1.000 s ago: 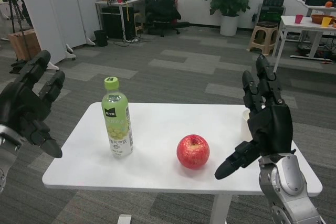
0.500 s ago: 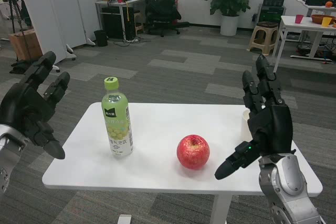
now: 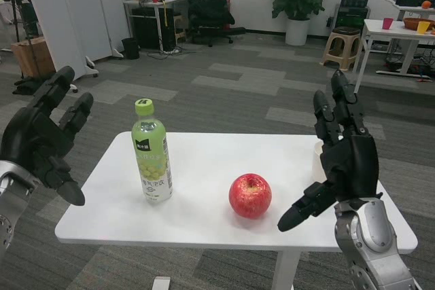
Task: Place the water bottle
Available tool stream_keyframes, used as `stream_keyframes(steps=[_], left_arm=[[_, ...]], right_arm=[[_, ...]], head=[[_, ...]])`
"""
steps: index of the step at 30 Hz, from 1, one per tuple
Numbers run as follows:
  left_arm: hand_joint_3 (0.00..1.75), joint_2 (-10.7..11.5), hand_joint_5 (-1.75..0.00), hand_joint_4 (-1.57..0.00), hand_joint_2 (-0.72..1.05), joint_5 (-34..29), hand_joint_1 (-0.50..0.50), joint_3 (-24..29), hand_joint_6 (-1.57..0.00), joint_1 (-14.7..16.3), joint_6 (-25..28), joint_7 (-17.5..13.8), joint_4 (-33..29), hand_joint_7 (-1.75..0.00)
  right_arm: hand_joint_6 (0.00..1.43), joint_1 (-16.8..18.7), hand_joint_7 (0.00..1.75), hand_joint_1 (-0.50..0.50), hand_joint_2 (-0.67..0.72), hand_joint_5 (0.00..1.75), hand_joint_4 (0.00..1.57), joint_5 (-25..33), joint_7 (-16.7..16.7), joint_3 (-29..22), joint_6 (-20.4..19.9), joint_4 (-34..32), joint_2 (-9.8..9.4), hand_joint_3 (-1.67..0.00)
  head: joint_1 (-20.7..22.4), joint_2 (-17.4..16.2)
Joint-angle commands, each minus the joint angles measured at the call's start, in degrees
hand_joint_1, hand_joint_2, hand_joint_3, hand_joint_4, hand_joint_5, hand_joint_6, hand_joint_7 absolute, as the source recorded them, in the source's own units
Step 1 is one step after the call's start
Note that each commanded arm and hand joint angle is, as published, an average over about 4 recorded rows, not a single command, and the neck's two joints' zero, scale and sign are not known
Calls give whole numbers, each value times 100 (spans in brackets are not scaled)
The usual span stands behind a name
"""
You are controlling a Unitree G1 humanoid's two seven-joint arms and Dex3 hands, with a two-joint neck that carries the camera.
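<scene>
Both hands, left hand (image 3: 37, 142) and right hand (image 3: 346, 161), hover with fingers spread, holding nothing.

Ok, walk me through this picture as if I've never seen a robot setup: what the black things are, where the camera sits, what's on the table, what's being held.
The picture comes from a camera in a humanoid robot's head, looking forward and down, so you see what the robot sees. The two black shapes are its own hands on silver forearms: the left hand is raised beside the table's left end, the right hand over its right end. Both have their fingers spread and hold nothing.

On the white table a water bottle with a green cap and pale green label stands upright towards the left. A red apple sits near the middle, apart from the bottle. Something pale shows behind the right hand; I cannot tell what it is. Behind is an office room with desks, a chair and a plant.
</scene>
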Motion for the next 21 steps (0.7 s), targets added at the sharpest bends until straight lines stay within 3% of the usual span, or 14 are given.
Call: stream_keyframes(steps=[1, 21], left_arm=[[9, 80, 0, 0, -64, -32, -48, 8, 0, 78, 92, 1, -57, 0], [9, 3, 0, 0, -64, -327, -48, 15, 0, -188, 7, -8, 314, 0]], right_arm=[[0, -24, 0, -46, 47, 0, 0, 10, 8, -3, -21, -45, 36, 0], [0, -86, 0, -46, 47, 0, 0, -307, 8, 3, 31, 170, 337, 0]], head=[[-21, -37], [-5, 12]])
